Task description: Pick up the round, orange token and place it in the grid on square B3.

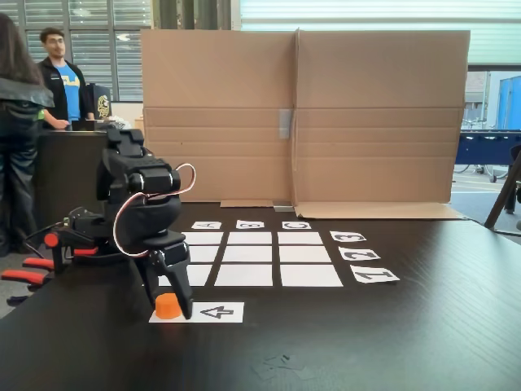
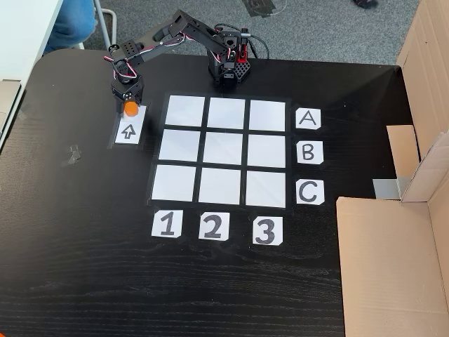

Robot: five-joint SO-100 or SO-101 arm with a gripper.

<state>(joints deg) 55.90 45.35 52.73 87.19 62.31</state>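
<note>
Just small orange flat-topped token (image 1: 168, 305)

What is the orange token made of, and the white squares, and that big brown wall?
The token looks like smooth, matte plastic: solid bright colour, clean edges. The grid squares look like thin paper, flat and plain white. The wall is cardboard: brown, creased, with fold lines.

Orange token (image 1: 168, 305) sits upright beside the empty white grid (image 2: 219, 150).
</note>
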